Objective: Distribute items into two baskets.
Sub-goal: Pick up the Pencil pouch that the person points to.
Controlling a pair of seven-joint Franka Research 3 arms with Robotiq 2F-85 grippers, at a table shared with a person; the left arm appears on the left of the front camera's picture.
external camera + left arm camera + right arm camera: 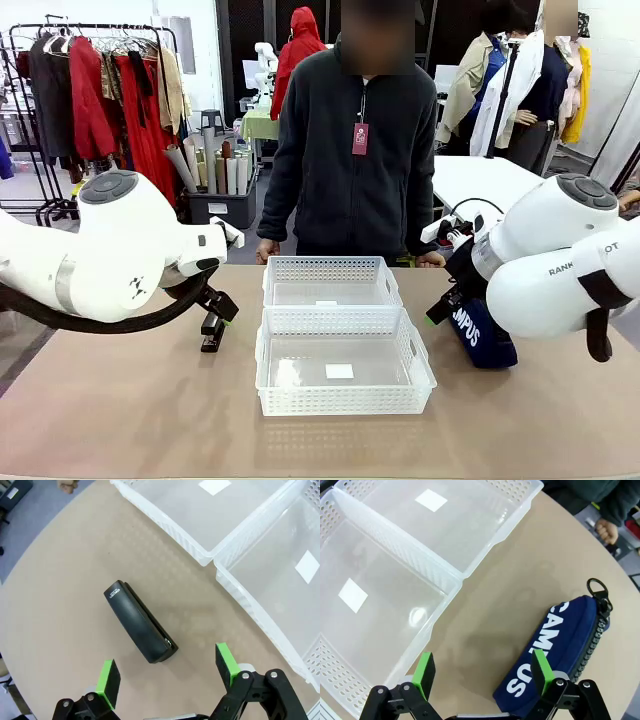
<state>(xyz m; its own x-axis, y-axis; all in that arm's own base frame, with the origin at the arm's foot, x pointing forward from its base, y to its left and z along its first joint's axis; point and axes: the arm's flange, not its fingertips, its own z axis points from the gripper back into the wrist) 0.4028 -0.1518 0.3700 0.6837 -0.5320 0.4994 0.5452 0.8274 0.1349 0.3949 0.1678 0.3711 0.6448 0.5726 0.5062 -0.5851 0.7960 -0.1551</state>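
With left hand (pixel 168 672) released at lower frame, risks pinching slanted stapler (pixel 140 622) off-centre, skidding it across counter (pixel 60 605).

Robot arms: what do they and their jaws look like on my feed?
Both arms are rounded glossy white: left arm has a grey band and a black cable looping beneath; right arm carries dark partial lettering. Black jaws with bright green pads.

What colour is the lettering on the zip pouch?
White, on the navy blue pouch; clearest in the right wrist view.
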